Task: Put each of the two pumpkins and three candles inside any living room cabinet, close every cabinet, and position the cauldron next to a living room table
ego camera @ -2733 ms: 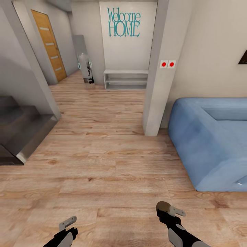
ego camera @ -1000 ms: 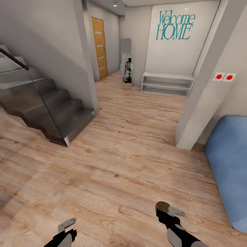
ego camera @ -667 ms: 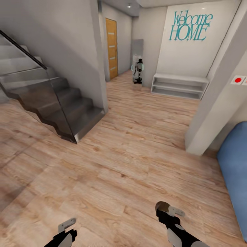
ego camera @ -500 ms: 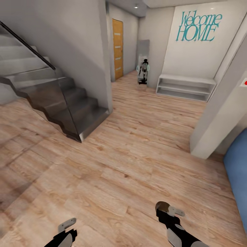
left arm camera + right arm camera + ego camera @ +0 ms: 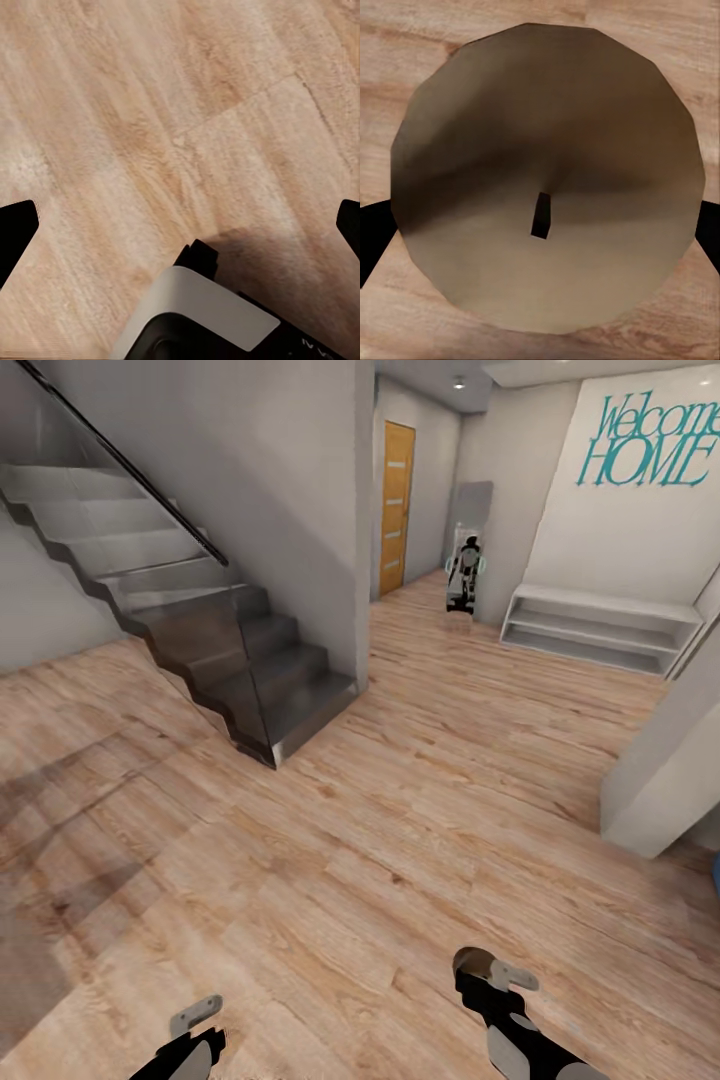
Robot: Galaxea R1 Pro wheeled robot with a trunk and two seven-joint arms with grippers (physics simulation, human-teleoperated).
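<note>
**Right wrist view: candle in transit, cabinet not yet in sight**

Right wrist view has a stubby pale beige candle with a short dark wick (image 5: pixel 547 187) seen end-on between the dark fingers (image 5: pixel 371 240) of the right gripper (image 5: pixel 478 965), which is closed on its sides. Below it runs light wood plank flooring (image 5: pixel 380 840).

Left gripper (image 5: pixel 195 1015) hangs low over the same boards, fingers spread wide apart, nothing between them.

Head view outward: grey staircase with a glass side panel (image 5: pixel 230 660) to the left, an orange-brown door (image 5: pixel 397 505) down the hall, a low white open shelf unit (image 5: pixel 600 625) under teal "Welcome HOME" lettering (image 5: pixel 650 445), a pale pillar (image 5: pixel 670 780) at right.

Judgement: this is a carrying leg. Keep the grip firm and the arm level while the base turns; search for the dark brown cabinet, and free the left gripper's path for the drawer front.
</note>
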